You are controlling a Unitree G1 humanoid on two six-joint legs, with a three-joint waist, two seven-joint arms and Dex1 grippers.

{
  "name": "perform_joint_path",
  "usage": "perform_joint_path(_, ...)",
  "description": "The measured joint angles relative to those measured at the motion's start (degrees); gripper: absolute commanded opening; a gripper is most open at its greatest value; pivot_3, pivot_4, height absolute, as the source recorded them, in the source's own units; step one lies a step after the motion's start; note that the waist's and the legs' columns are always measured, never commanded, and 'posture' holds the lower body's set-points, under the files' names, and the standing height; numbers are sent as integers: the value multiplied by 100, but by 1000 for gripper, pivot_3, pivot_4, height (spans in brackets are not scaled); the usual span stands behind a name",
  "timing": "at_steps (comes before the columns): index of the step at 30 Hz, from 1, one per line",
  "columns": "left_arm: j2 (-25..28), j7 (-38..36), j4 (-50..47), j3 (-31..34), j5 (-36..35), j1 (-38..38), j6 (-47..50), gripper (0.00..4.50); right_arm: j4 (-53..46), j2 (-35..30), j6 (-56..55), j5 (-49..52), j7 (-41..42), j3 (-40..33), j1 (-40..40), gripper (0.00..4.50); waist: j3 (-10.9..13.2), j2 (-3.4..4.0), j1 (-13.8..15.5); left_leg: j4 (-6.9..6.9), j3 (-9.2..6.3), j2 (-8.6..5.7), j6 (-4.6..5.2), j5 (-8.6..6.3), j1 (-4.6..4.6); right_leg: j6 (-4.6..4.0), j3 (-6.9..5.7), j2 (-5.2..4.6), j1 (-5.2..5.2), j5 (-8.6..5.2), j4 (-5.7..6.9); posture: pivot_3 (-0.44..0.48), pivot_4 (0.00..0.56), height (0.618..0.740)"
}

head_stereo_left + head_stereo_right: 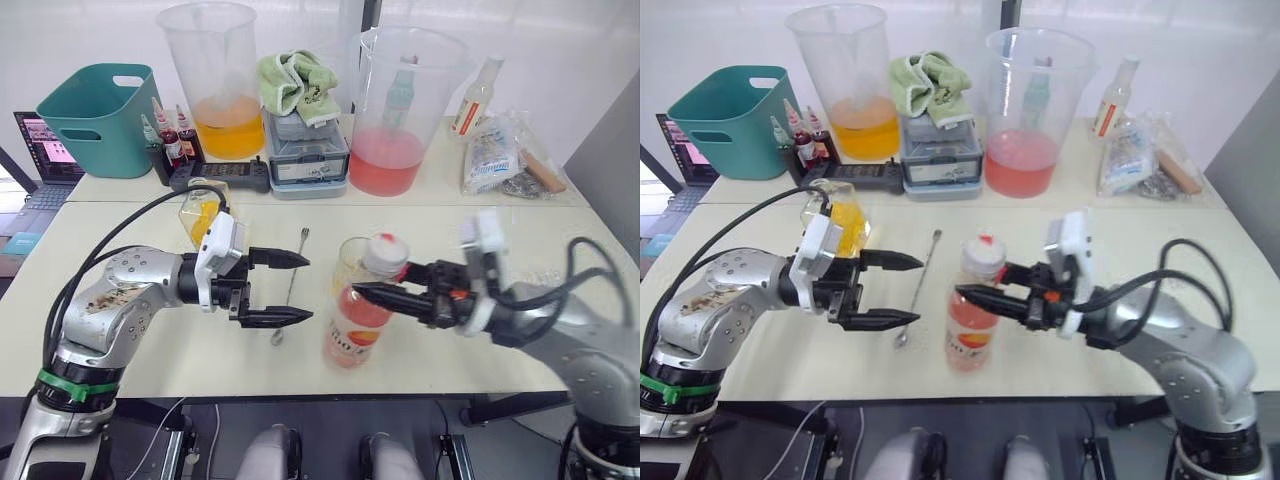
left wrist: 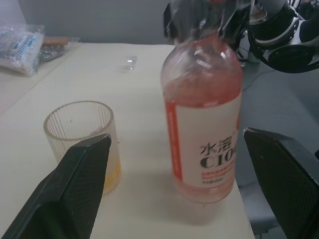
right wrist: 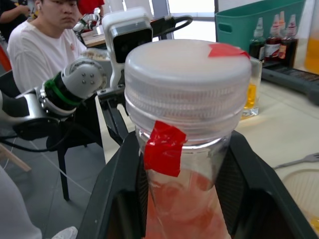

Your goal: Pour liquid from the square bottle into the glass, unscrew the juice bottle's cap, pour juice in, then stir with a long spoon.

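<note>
White cap (image 3: 187, 84) sits above the right pincer (image 1: 385, 288) clamping the juice bottle's (image 1: 357, 322) neck; left pincer (image 1: 290, 288), fingers apart, should grip and twist the cap.

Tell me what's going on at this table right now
A two-armed robot is mixing a drink. Its right gripper is closed around the neck of the juice bottle, just under the white cap, which is not yet off. The left gripper hangs open beside the bottle. The glass already has some yellow liquid in it, and the long spoon lies on the table.
</note>
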Motion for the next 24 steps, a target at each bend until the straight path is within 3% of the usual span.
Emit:
perform_joint_path(4, 114, 17, -137, 113, -93, 97, 90, 4500, 83, 26, -494, -774, 312, 534, 168, 1284, 0, 0, -4, 1, 4, -1, 0, 0, 0, 0, 0, 0, 0, 0, -1, 0, 150, 739)
perform_joint_path(10, 249, 145, -335, 233, -184, 235, 205, 4500, 133, 69, -971, -1264, 600, 748, 228, 1283, -1, -3, -15, 1, 4, 3, -7, 4, 2, 0, -1, 5, 0, 0, 0, 0, 150, 739)
perform_joint_path(24, 274, 303, -473, 295, -221, 395, 219, 4500, 285, 400, -1214, -1949, 421, 867, 50, 1283, -2, -5, -11, -1, 6, 6, -16, 9, 4, -3, -2, 8, -4, 0, 3, 0, 150, 739)
